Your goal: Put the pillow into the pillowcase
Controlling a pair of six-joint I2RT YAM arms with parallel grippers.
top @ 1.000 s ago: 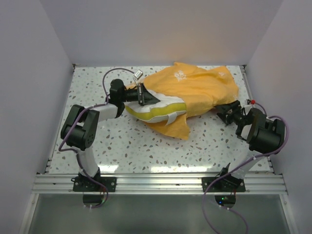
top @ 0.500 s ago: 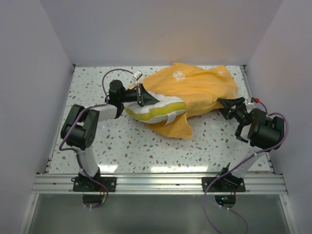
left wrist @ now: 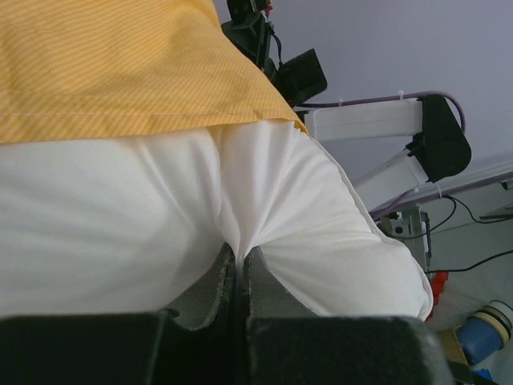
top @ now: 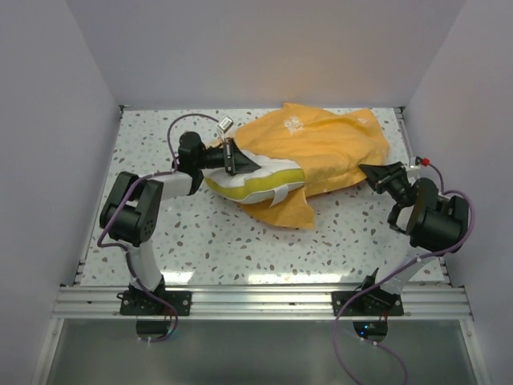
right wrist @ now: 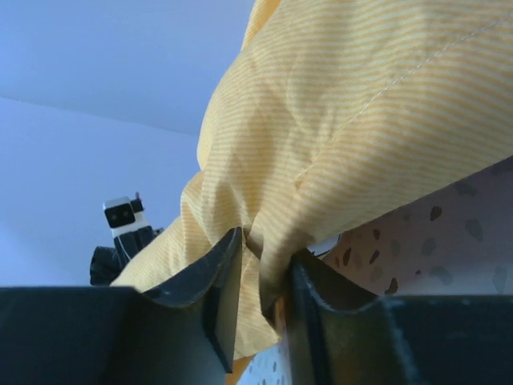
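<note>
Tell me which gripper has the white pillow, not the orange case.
The left gripper: it is shut on a fold of the white pillow. The right gripper pinches fabric of the orange pillowcase instead.

Top view bright and even, lit from above, with soft shadow under the pillowcase (top: 337, 152) and white glare patches on the table (top: 264, 277) at its near edge. Wrist views: near foreground dark and soft-focus, fabric weave crisp — far background slightly blurred.

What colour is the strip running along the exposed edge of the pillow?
The strip is yellow-green against the cream-white pillow. It shows best in the top external view.
</note>
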